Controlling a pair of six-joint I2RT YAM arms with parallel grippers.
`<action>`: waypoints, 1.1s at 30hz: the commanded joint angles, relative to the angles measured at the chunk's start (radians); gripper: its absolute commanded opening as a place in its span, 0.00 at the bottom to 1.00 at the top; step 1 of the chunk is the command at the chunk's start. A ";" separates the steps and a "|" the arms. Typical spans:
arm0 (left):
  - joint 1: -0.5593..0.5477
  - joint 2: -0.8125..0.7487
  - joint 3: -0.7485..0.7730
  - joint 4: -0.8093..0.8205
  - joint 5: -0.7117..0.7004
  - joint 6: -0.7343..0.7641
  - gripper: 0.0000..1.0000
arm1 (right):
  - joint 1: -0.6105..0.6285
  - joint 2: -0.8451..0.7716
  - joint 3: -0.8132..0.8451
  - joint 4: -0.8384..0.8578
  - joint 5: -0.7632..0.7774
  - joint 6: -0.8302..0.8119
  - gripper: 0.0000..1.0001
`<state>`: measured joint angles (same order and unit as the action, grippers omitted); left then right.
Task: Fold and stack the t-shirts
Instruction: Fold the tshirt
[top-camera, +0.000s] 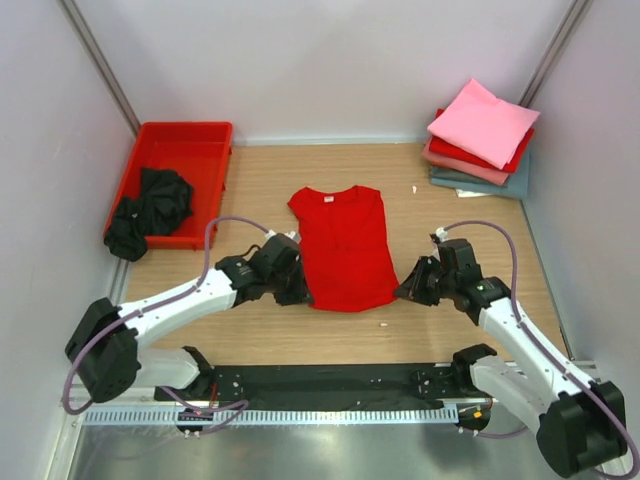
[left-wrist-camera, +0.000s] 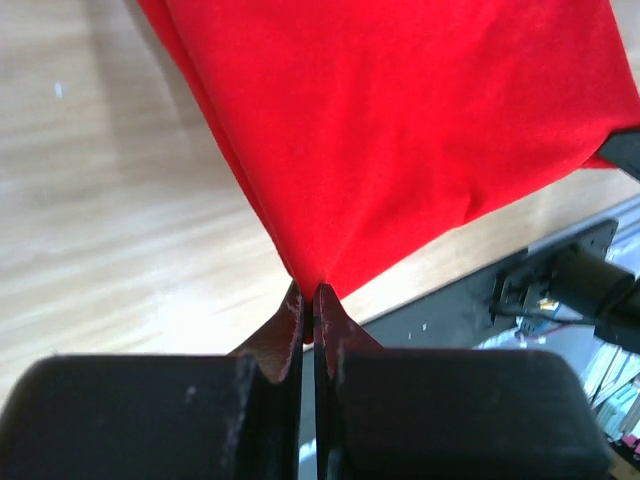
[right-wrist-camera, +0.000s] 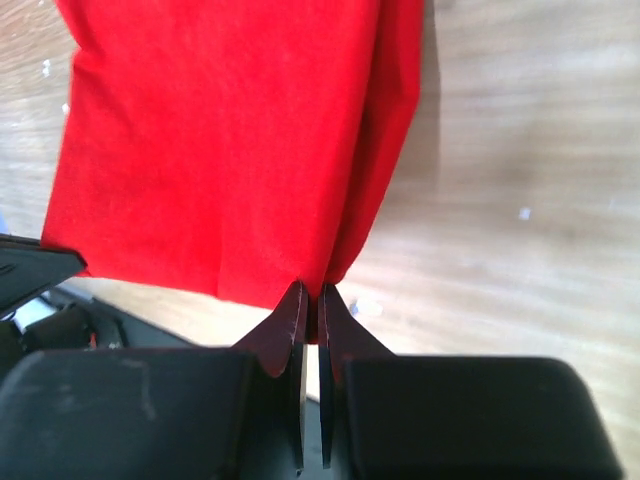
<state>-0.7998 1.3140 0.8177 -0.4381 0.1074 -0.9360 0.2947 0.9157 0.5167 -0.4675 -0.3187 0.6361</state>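
Looking down from above, we see the bright red short-sleeved cloth t-shirt (top-camera: 342, 248) with its hem end lifted off the middle of the pale wooden surface (top-camera: 250, 180). Its neck, with a white label, points toward the far wall and its hem toward the arms. The left fingers (top-camera: 298, 292) sit at the hem's left corner and the right fingers (top-camera: 402, 290) at its right corner.

In the left wrist view, the left fingers (left-wrist-camera: 297, 312) are pressed together on a pinch of red cloth, which is drawn to a point between the tips. In the right wrist view, the right fingers (right-wrist-camera: 296, 308) are likewise clamped on the shirt's edge, where a folded-over layer runs along that side.

At the far left, a rigid red plastic tray (top-camera: 185, 130) holds a crumpled black t-shirt (top-camera: 150, 205), part of it spilling over the tray's near rim. In the far right corner lies a stack of folded t-shirts (top-camera: 480, 150): pink on top, then red, salmon, and grey-blue at the bottom.
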 joint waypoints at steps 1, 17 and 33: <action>-0.038 -0.094 0.009 -0.154 -0.086 -0.055 0.00 | 0.006 -0.095 0.014 -0.131 -0.002 0.062 0.01; 0.057 0.008 0.369 -0.390 -0.288 0.112 0.00 | 0.008 0.138 0.362 -0.103 0.144 -0.036 0.01; 0.441 0.675 1.102 -0.451 -0.114 0.308 0.23 | -0.071 0.991 1.156 -0.072 0.253 -0.071 0.08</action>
<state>-0.4419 1.8183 1.7096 -0.8486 -0.0315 -0.7132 0.2775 1.6676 1.3926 -0.5674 -0.1368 0.5968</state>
